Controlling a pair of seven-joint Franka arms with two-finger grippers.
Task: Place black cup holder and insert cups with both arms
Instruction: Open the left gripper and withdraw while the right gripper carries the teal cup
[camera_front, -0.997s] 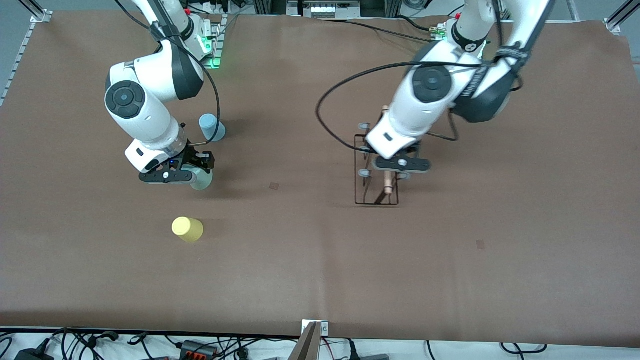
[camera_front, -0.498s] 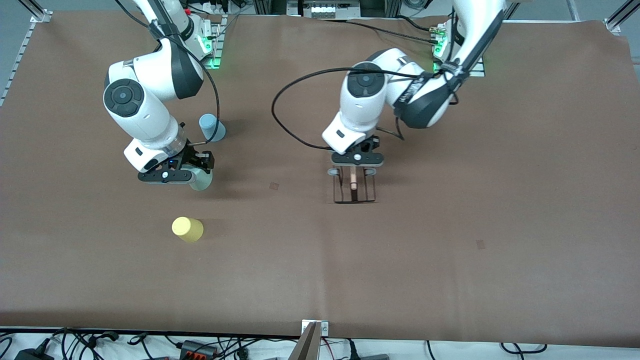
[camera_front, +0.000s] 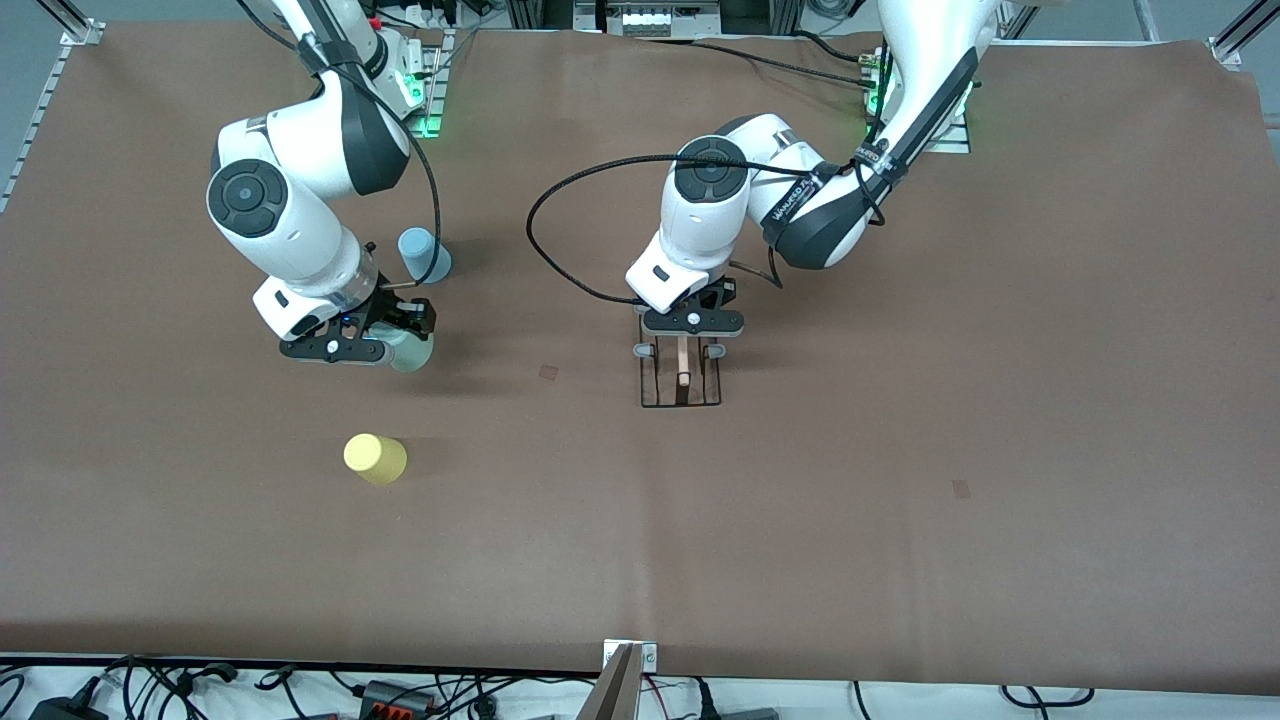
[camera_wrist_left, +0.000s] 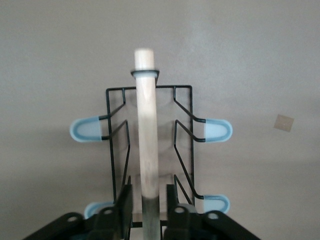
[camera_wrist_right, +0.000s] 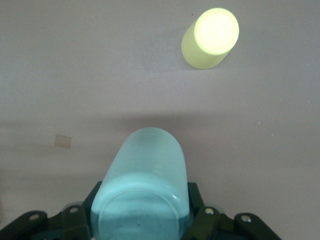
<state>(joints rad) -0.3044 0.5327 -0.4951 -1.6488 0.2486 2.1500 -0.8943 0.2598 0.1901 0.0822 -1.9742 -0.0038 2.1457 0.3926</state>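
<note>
- My left gripper (camera_wrist_left: 150, 200): fingers just apart, flanking the light wooden rod handle (camera_wrist_left: 146, 125) of the black wire cup holder (camera_front: 680, 380).
- My right gripper (camera_front: 385, 345): clamped on the pale green plastic cup (camera_wrist_right: 142, 190).

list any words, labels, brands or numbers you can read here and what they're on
Lettering on the left arm's black cable sleeve: too small and blurred to read.
Pale green cup, yellow cup, light blue cup, black cup holder: no text.
Nothing else legible in any view.
</note>
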